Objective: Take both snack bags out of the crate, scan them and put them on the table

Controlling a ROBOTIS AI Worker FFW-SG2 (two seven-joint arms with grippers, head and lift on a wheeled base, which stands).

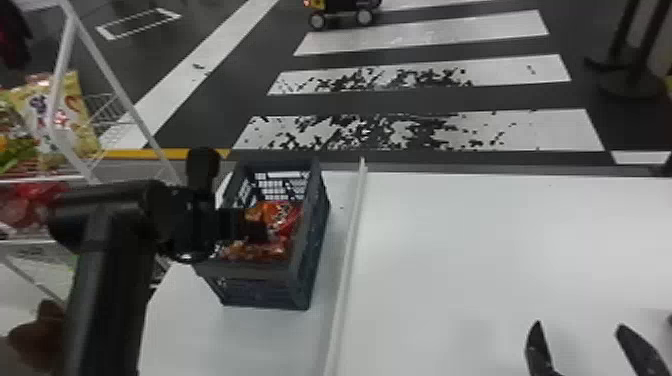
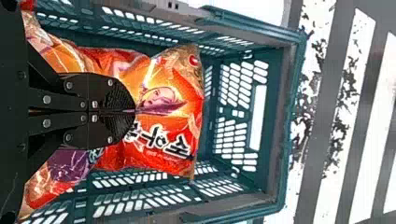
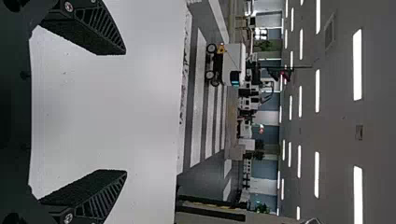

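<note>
Snack bags [image 2: 156, 156] both still to be lifted; slip and snag risks noted

Both bags lay inside the crate [image 1: 257, 287], which stood on the table [image 1: 475, 260] to the left of the raised white strip [image 1: 351, 240]. The bag under the left gripper [image 2: 135, 111] lay partly over the other bag [image 2: 60, 170], which showed nearer the wrist.

Condition of claws: the left pair was pressed together over the upper bag and appeared to pinch a fold of its film, though the depth of the bite could not be established. The right gripper [image 1: 579, 324] stood spread over the table and held nothing.

Findings on risk: the principal hazard was judged to be a shallow hold. Should only loose film be caught, the weight of the contents could pull it free during the lift and drop the bag back. Since the two bags overlapped, the lower one might also be dragged up and tipped. The crate walls rose close on either side; a lift taken aslant could catch a corner of the bag on the rim, shifting the crate or tearing the packet. For the scan, creased film was considered likely to hide or bend the code. A straight, slow lift was advised.
</note>
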